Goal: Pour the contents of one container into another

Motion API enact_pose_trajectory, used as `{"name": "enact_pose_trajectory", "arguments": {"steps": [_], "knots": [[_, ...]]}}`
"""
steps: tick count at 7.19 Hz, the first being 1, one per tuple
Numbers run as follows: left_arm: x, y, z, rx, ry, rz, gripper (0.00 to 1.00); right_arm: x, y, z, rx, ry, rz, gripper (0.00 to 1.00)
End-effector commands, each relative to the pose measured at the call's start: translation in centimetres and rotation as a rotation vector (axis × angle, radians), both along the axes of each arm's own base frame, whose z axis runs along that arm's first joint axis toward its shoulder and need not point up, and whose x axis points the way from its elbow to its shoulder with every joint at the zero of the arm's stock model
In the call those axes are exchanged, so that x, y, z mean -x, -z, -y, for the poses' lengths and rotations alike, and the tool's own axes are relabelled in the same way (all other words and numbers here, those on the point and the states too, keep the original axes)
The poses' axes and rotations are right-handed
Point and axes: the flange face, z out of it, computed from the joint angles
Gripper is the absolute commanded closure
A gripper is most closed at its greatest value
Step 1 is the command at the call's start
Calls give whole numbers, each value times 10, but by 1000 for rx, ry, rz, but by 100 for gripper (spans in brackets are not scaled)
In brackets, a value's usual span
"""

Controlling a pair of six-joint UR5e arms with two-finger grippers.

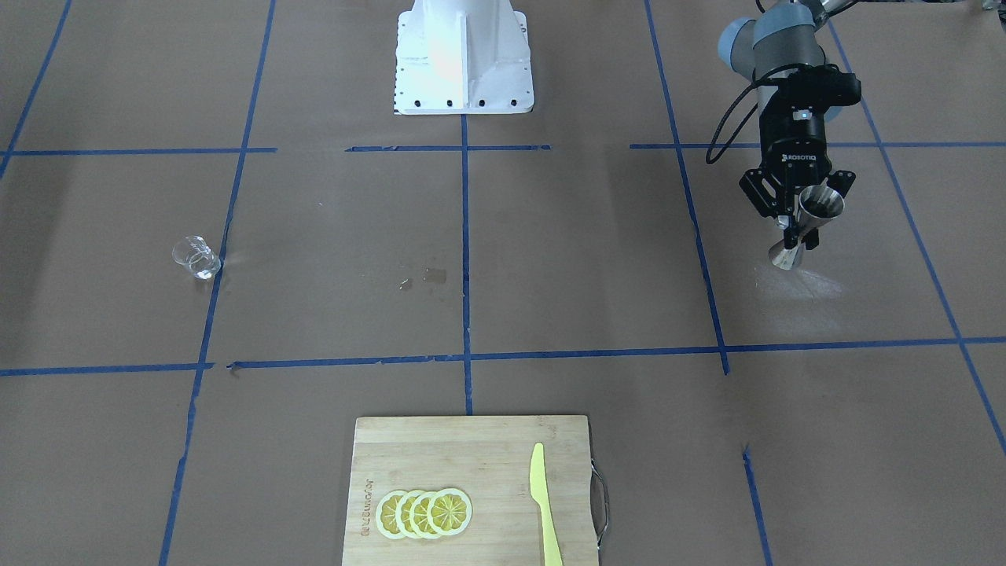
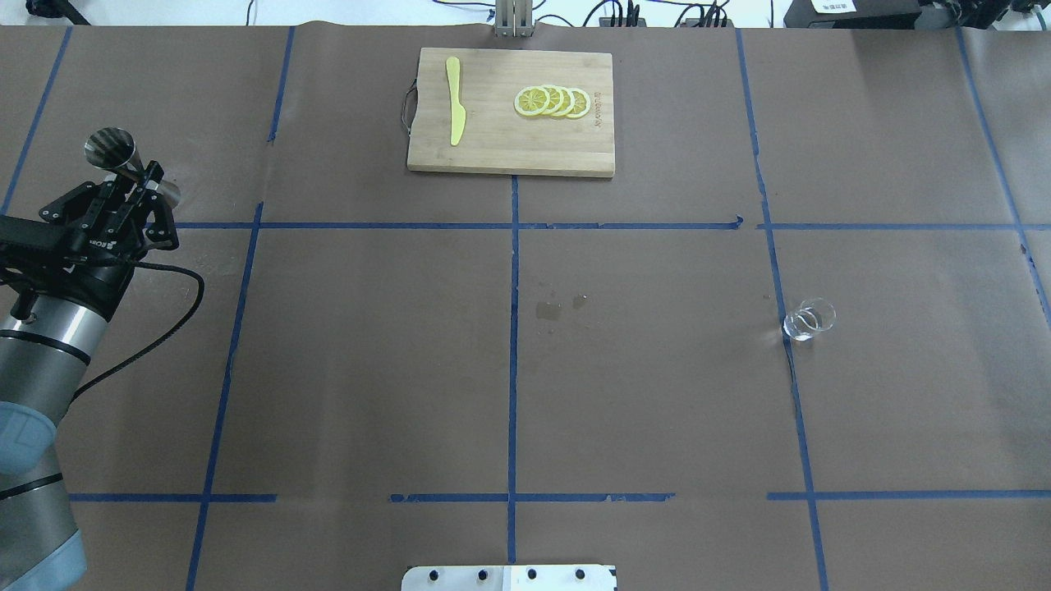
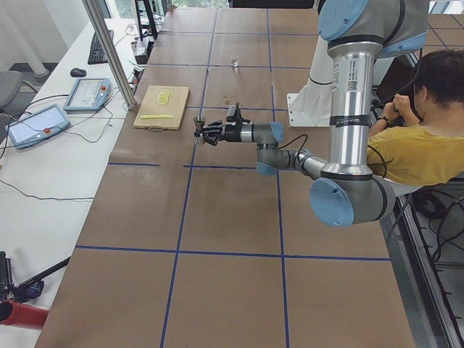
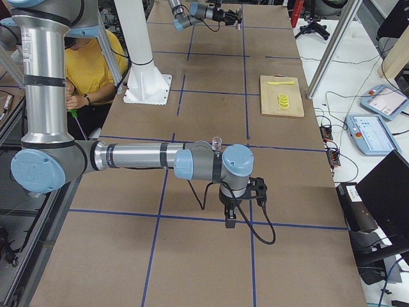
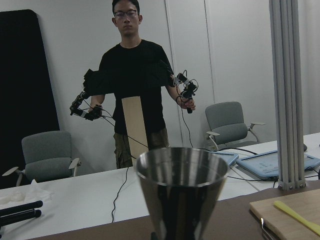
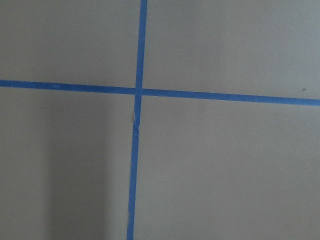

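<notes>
My left gripper (image 1: 792,224) is shut on the narrow waist of the shiny steel jigger (image 1: 811,220), which is held upright in the air above the table's left end. The overhead view shows the same jigger (image 2: 115,150) in the left gripper (image 2: 144,177). Its upper cone fills the left wrist view as the jigger (image 5: 181,192). The small clear glass cup (image 1: 195,257) stands alone far across the table, also seen as the cup (image 2: 809,320). My right gripper (image 4: 228,221) hangs low over the table, near side of the glass; open or shut I cannot tell.
A wooden cutting board (image 2: 493,148) at the far middle edge carries lemon slices (image 2: 552,101) and a yellow knife (image 2: 455,112). Small wet spots (image 2: 548,309) mark the table's middle. The white robot base (image 1: 464,59) sits on the robot's side.
</notes>
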Motion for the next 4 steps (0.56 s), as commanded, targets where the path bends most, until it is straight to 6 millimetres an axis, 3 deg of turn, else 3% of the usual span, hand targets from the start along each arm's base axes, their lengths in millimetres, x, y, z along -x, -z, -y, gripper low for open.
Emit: {"name": "enact_pose_trajectory", "arguments": {"steps": [1,4], "knots": [[-3,-13,1,37,23,-131,100,0,0,0,-1,0,0,0],[-5,-29,1,54,91,-199,100,0,0,0,0,-1,0,0]]}}
